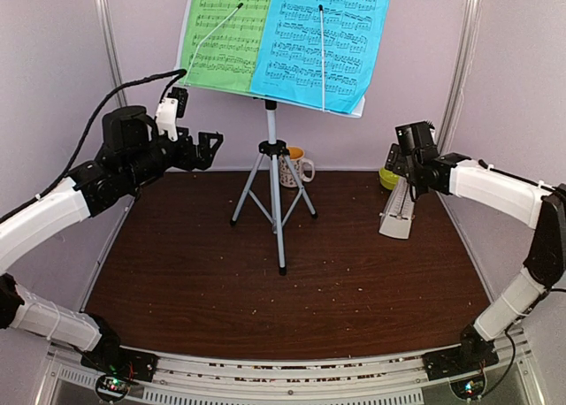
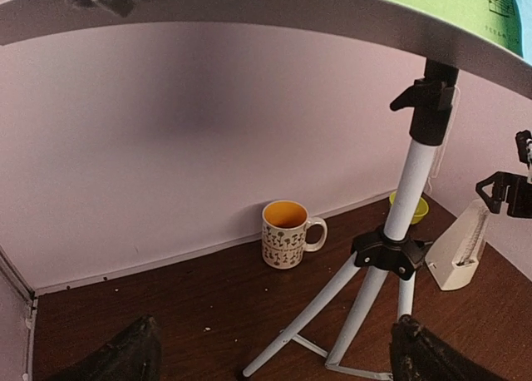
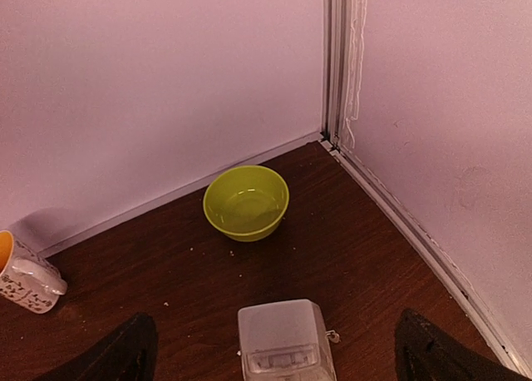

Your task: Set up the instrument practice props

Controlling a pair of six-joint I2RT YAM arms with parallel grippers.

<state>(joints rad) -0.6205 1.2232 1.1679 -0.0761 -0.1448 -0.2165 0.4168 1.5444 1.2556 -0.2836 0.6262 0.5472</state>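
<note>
— Seeing left gripper (image 2: 274,358) spread wide, gripping nothing, hovering left of the music stand (image 1: 274,184)?
— Seeing it. Displaying green sheet (image 1: 228,34) beside blue sheet (image 1: 323,38) up top. Rightward, hanging right gripper (image 3: 278,349) open over the metronome (image 1: 398,212), possibly just clearing it.

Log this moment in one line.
white music stand upright; green music sheet, blue music sheet on stand; white pyramid metronome under right tool, open; left tool open, empty

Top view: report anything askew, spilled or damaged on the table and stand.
Pale crumbs speckle the dark table, thickest along the near edge. The music stand seems to dip rightward in the top view, leaving the blue sheet lower than the green sheet. The metronome stands upright; nothing looks broken.
</note>
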